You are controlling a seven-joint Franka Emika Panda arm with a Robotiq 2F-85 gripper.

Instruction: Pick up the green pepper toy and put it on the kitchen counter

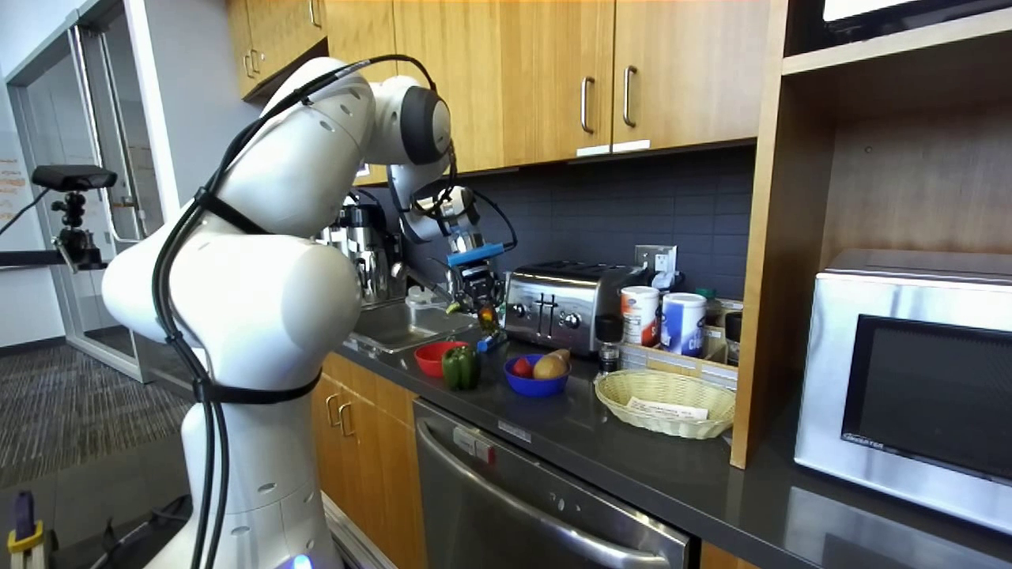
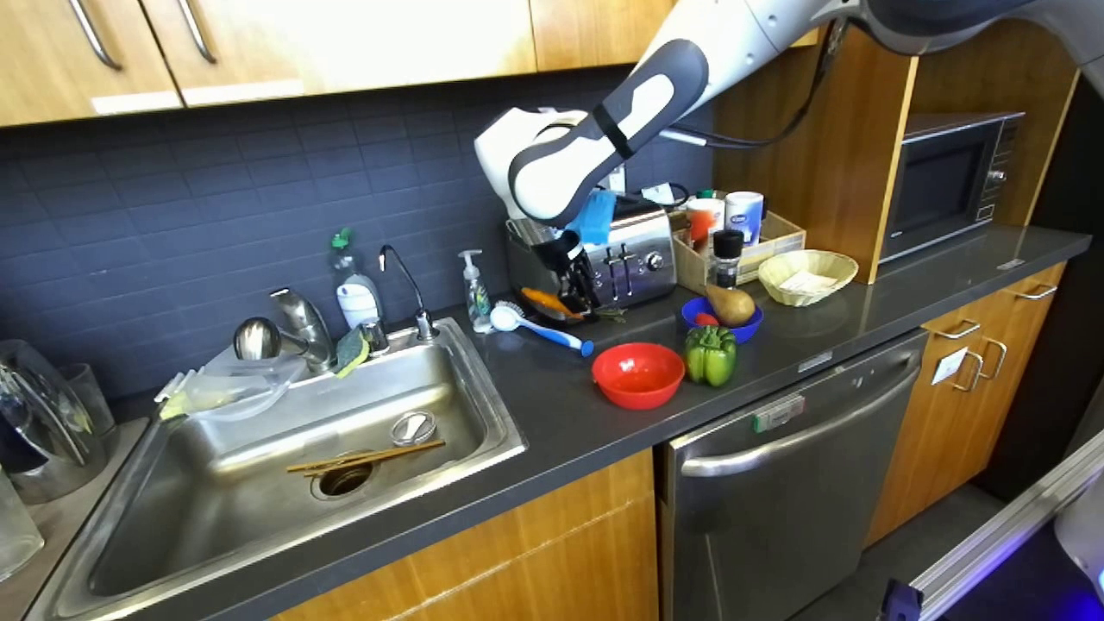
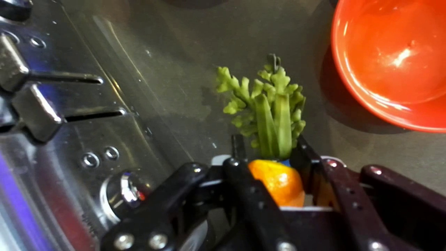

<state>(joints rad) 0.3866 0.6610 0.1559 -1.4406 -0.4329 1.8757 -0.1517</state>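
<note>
the arm (image 1: 273, 300) is raised and sharply bent at the elbow (image 1: 399, 118), its forearm (image 2: 638, 108) slanted downward; the wrist (image 2: 548, 185) is turned down. the gripper (image 3: 271, 153) is pointed below it, its fingers (image 3: 306, 158) brought partly together, clamped in a grip.
</note>
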